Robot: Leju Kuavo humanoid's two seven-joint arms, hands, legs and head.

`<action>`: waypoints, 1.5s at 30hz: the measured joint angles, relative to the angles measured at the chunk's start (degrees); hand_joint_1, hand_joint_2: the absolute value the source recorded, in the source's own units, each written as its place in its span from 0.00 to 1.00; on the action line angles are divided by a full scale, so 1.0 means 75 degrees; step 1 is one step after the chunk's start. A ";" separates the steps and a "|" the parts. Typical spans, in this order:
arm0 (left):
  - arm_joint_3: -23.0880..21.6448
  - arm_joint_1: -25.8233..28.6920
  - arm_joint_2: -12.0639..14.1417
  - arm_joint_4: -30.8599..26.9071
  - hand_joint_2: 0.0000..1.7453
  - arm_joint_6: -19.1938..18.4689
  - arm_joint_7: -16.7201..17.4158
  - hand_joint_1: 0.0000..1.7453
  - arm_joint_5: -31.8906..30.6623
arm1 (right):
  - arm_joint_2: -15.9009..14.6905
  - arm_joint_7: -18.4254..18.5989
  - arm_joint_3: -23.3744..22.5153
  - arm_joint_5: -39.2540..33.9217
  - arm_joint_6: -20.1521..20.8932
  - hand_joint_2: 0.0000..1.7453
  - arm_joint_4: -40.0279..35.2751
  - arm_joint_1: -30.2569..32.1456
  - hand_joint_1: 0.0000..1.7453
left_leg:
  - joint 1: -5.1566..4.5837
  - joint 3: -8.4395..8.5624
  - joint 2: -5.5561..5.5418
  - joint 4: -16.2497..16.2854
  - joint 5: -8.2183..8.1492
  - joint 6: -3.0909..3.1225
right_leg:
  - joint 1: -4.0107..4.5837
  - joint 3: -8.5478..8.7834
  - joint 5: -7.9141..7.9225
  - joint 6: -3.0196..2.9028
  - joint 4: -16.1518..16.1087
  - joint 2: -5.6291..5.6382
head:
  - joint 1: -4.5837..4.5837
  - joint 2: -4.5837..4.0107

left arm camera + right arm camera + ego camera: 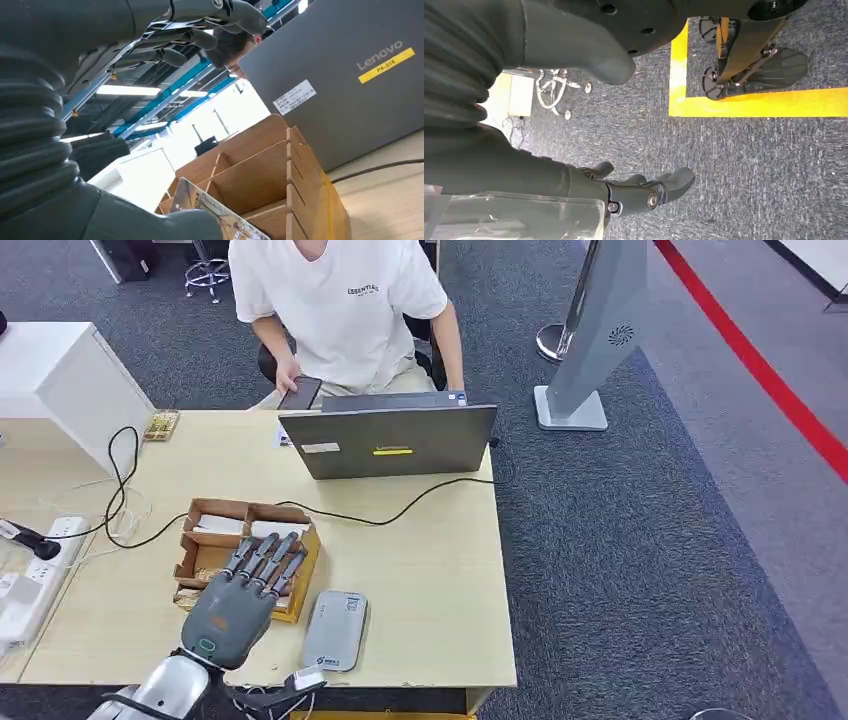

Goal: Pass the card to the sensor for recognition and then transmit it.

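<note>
Head view has my left hand [243,598] spread, holding nothing, fingers apart over the cardboard card box [196,545]; a card [216,216] stands below my fingertips, so I should lower straight, pinch its top edge, while my right hand [624,192] hangs loosely curled, empty.

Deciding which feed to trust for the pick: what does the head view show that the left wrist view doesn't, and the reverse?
Head view only: the grey sensor on the table beside the box, the person's phone. Left wrist view only: a card standing in the box near the thumb, the laptop's Lenovo label. Both: left hand over the cardboard box, laptop.
</note>
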 joint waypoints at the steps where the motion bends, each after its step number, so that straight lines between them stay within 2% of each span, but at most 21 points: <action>1: -0.0003 0.0004 -0.0009 0.0000 1.00 0.0003 0.0000 0.00 0.0000 | 0.0000 0.0000 0.0000 0.0000 0.0000 1.00 0.0000 0.0001 0.00 | 0.0000 0.0000 0.0000 0.0000 0.0000 0.0000 | 0.0000 0.0000 0.0000 0.0000 0.0000 0.0000 | 0.0003 0.0000; 15: -0.0006 0.0019 -0.0041 0.0000 1.00 0.0009 0.0012 0.00 -0.0023 | 0.0000 0.0000 0.0000 0.0000 0.0000 1.00 0.0000 0.0001 0.00 | 0.0000 0.0000 0.0000 0.0000 0.0000 0.0000 | 0.0000 0.0000 0.0000 0.0000 0.0000 0.0000 | 0.0000 0.0000; 24: 0.0055 0.0311 0.0067 0.0003 1.00 0.0003 0.0361 0.00 0.0178 | 0.0018 0.0029 0.0000 0.0003 -0.0003 1.00 0.0003 0.0008 0.00 | 0.0001 -0.0002 0.0001 -0.0001 0.0000 0.0000 | 0.0000 0.0002 0.0000 0.0000 0.0001 0.0000 | 0.0000 0.0000; 26: 0.0175 0.0579 0.0140 -0.0018 1.00 0.0009 0.0481 0.00 0.0178 | 0.0020 0.0070 0.0000 0.0003 0.0000 1.00 0.0003 0.0009 0.00 | 0.0001 -0.0001 0.0003 -0.0004 -0.0001 -0.0001 | 0.0000 0.0003 -0.0001 -0.0001 0.0002 0.0003 | 0.0003 0.0000; 29: 0.0662 0.1306 0.0207 -0.0227 1.00 0.0146 0.0478 0.00 0.0064 | 0.0023 0.0085 0.0000 0.0020 -0.0003 1.00 0.0009 0.0047 0.00 | 0.0003 0.0003 0.0016 -0.0004 -0.0008 -0.0005 | 0.0000 -0.0004 -0.0007 0.0001 0.0001 0.0018 | 0.0000 0.0000; 33: 0.1067 0.1760 0.0230 -0.0364 1.00 0.0224 0.0472 0.00 0.0026 | 0.0026 0.0099 0.0000 0.0023 -0.0003 1.00 0.0012 0.0054 0.00 | 0.0002 0.0000 -0.0006 -0.0004 -0.0008 -0.0005 | 0.0000 0.0001 -0.0016 0.0004 0.0001 -0.0004 | 0.0000 0.0000; 45: 0.1413 0.2025 0.0207 -0.0446 1.00 0.0227 0.0440 0.00 0.0032 | 0.0038 0.0140 0.0000 0.0026 -0.0003 1.00 0.0012 0.0053 0.00 | 0.0002 0.0002 -0.0005 -0.0004 -0.0008 -0.0004 | 0.0000 0.0007 -0.0015 0.0004 0.0001 -0.0007 | 0.0003 0.0000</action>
